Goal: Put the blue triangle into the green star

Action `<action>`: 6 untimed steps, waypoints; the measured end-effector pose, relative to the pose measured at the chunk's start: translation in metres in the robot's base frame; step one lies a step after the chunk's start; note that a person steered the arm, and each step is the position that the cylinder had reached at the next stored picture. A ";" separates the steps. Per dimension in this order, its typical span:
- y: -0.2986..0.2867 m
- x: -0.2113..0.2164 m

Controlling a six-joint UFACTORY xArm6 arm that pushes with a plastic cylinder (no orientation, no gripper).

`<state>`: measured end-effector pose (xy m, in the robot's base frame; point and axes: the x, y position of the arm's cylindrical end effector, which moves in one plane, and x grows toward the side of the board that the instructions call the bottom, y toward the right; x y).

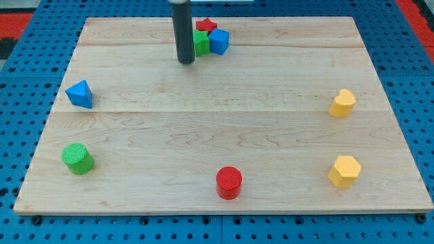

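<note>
The blue triangle lies near the board's left edge, in the upper half. The green star sits at the top middle, partly hidden behind my rod, packed between a red block above it and a blue block on its right. My tip rests on the board just left of and below the green star, far to the right of the blue triangle.
A green cylinder stands at the lower left. A red cylinder stands at the bottom middle. Two yellow blocks sit at the right, one above the other. The wooden board lies on a blue perforated table.
</note>
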<state>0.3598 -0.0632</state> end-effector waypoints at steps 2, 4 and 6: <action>-0.225 0.096; -0.102 0.043; -0.051 -0.014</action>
